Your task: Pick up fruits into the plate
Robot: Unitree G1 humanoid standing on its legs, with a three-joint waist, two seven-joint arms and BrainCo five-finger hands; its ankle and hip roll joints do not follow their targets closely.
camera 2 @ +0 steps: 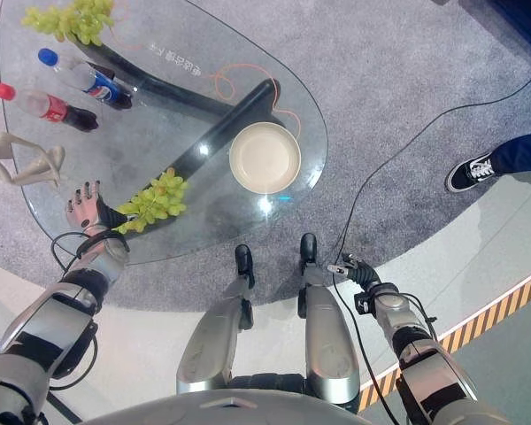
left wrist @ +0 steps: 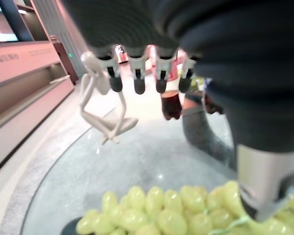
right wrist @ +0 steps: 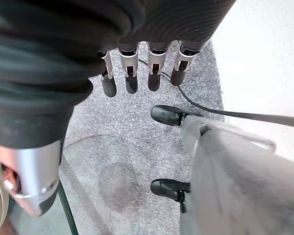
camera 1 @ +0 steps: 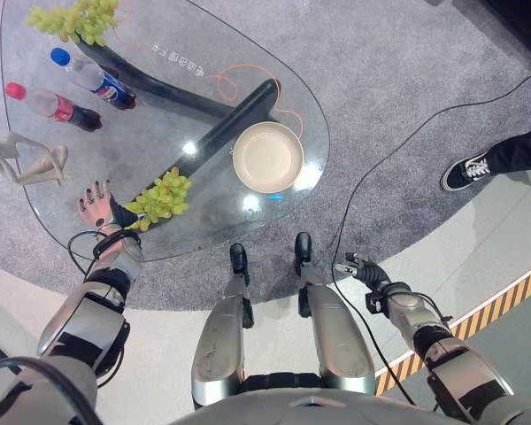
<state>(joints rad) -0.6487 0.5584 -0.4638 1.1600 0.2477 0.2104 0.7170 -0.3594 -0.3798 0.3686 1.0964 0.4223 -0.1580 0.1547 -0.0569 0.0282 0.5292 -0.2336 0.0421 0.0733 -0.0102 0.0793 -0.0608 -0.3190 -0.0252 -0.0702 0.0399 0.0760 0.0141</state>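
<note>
- The rounded clear-glass counter (camera 1: 274,53) is carrying every item; its near rim is curving just ahead of the robot, with grey carpet (camera 1: 407,80) lying open all round it.
- Two bunches of green grapes are lying on the glass: the near bunch of green grapes (camera 1: 162,197) is sitting close to the near-left rim, and the far bunch of green grapes (camera 1: 78,19) is sitting at the far-left rim.
- One round cream plate (camera 1: 267,158) is sitting bare near the right rim, apart from the near bunch, with clear glass lying between them.
- Two plastic bottles are standing upright at the left: a blue-capped bottle (camera 1: 93,78) and a red-capped bottle (camera 1: 53,104).
- One white seated figurine (camera 1: 26,159) is standing at the left rim.
- The left hand (camera 1: 96,203) is resting over the glass just beside the near bunch, fingers straight, grasping nothing; its thumb is hanging above the grapes.
- The right hand (camera 1: 357,266) is hanging off the counter over the carpet, fingers relaxed, released.
- A person's black-and-white shoe (camera 1: 465,171) is standing on the carpet at the right, well apart from the counter.
</note>
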